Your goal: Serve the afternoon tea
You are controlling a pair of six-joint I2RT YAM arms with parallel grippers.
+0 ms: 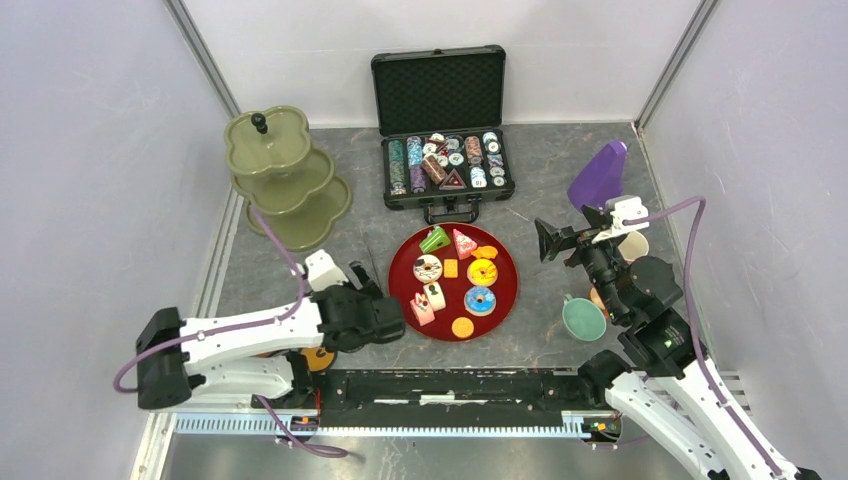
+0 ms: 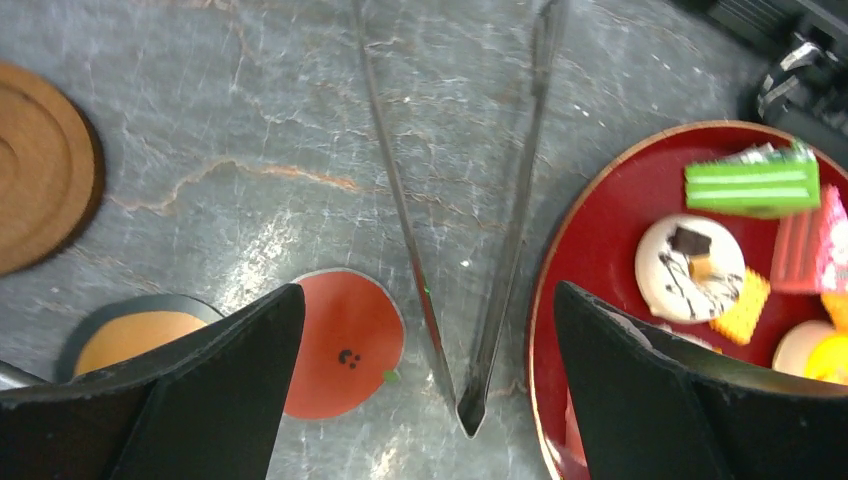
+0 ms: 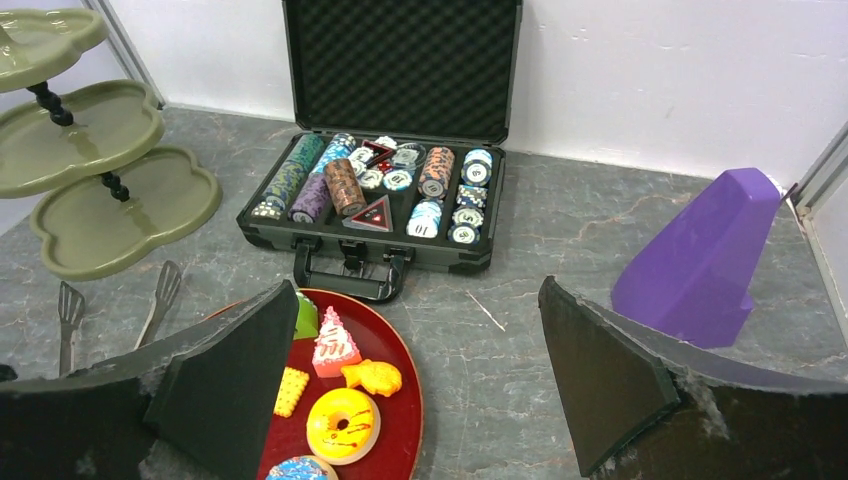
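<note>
Toy donuts, cake slices and biscuits lie on a dark-red round tray (image 1: 500, 262); a yellow donut (image 3: 343, 423) and a pink cake slice (image 3: 333, 345) show in the right wrist view. The olive-green three-tier stand (image 1: 285, 180) stands bare at the back left. My left gripper (image 2: 428, 290) is open, low over the table just left of the tray, straddling the hinge end of metal tongs (image 2: 521, 200). My right gripper (image 1: 548, 240) hangs open right of the tray with nothing between its fingers. A teal cup (image 1: 583, 318) sits beside the right arm.
An open black case of poker chips (image 1: 440, 165) lies at the back. A purple wedge-shaped object (image 1: 598, 175) stands at the back right. An orange pumpkin-face saucer (image 2: 345, 340) and a brown wooden saucer (image 2: 35, 165) lie left of the tongs. Walls close in on both sides.
</note>
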